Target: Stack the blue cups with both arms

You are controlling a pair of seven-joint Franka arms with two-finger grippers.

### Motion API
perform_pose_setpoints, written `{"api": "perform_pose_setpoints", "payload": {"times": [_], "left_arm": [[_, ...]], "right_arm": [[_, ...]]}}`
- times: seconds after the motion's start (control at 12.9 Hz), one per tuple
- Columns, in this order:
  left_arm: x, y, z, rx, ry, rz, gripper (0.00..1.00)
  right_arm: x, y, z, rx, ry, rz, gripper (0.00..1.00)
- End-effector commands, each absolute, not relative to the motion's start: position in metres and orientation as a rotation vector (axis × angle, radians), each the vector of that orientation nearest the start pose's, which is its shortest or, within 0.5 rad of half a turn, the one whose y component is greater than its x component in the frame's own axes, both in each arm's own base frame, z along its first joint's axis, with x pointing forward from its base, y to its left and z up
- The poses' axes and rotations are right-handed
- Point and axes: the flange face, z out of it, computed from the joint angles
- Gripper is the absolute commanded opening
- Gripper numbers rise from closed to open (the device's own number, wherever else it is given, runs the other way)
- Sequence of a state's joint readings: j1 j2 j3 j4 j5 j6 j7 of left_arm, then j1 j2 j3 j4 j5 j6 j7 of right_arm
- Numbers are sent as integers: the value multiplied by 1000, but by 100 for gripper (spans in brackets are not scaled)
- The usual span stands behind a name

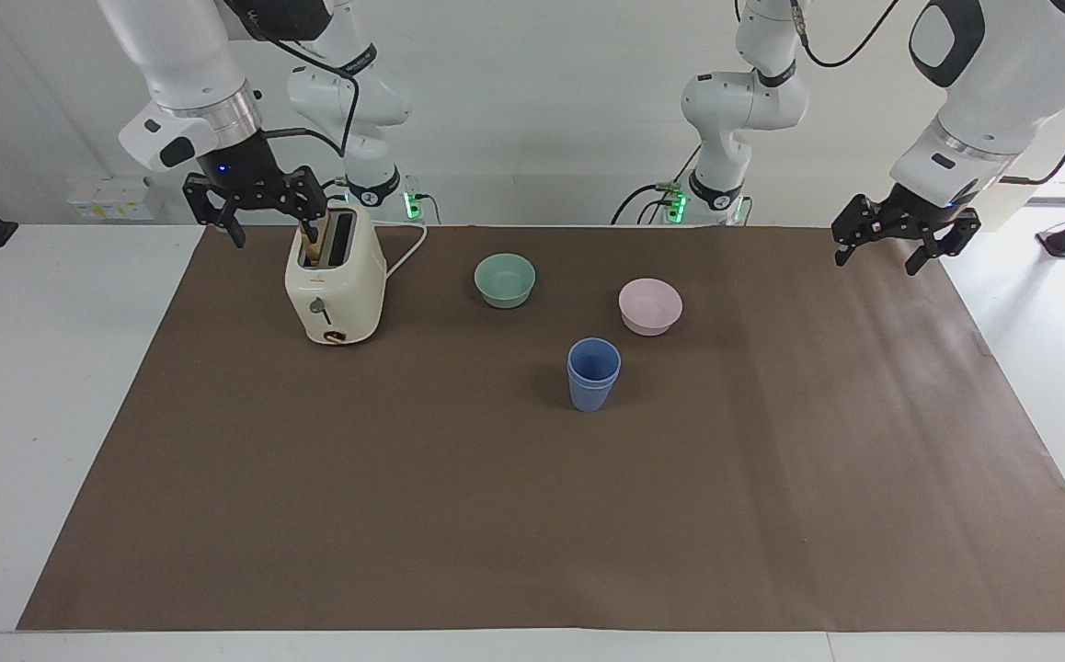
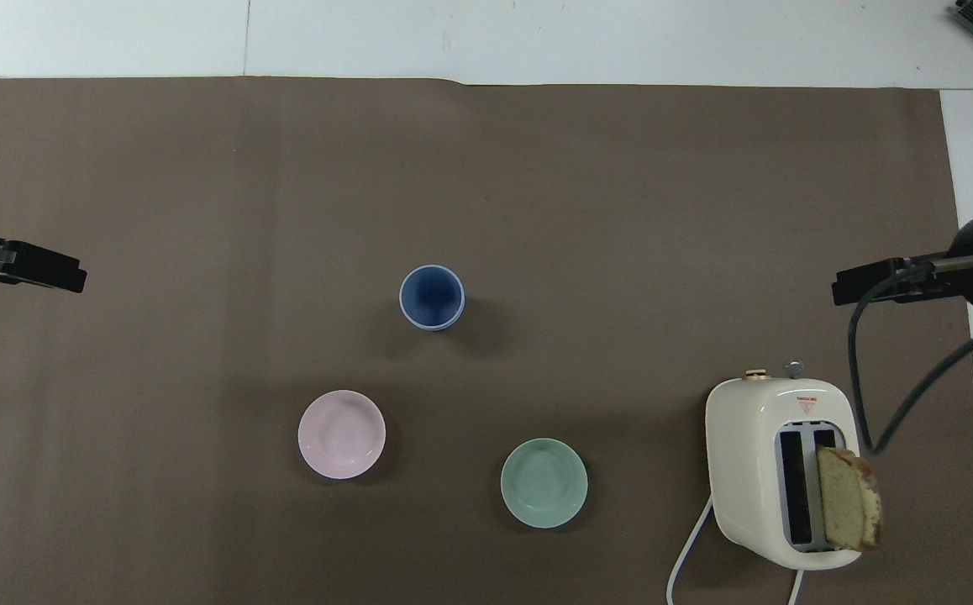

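The two blue cups (image 1: pixel 593 374) stand nested one inside the other, upright on the brown mat, a little farther from the robots than the pink bowl; they also show in the overhead view (image 2: pixel 431 297). My left gripper (image 1: pixel 880 254) hangs open and empty in the air over the mat's edge at the left arm's end, well away from the cups; part of it shows in the overhead view (image 2: pixel 41 273). My right gripper (image 1: pixel 273 230) is open and empty, up in the air by the toaster's top at the right arm's end (image 2: pixel 873 284).
A cream toaster (image 1: pixel 335 285) with a slice of bread (image 2: pixel 848 508) in a slot stands at the right arm's end, its cord running toward the robots. A mint-green bowl (image 1: pixel 505 279) and a pink bowl (image 1: pixel 650 306) sit nearer the robots than the cups.
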State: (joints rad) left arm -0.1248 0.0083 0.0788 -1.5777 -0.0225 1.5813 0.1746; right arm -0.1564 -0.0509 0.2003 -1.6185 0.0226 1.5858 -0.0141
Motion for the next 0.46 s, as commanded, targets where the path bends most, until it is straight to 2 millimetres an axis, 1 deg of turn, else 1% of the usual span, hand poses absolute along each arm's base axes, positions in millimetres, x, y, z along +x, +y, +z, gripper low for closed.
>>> {"api": "perform_pose_setpoints", "payload": {"times": [0.0, 0.39], "left_arm": [[555, -25, 623, -3136, 333, -4, 100], [555, -26, 623, -3136, 338, -1, 100]], "right_arm": [[538, 32, 628, -3115, -97, -29, 100], [538, 30, 628, -3115, -102, -22, 100]]}}
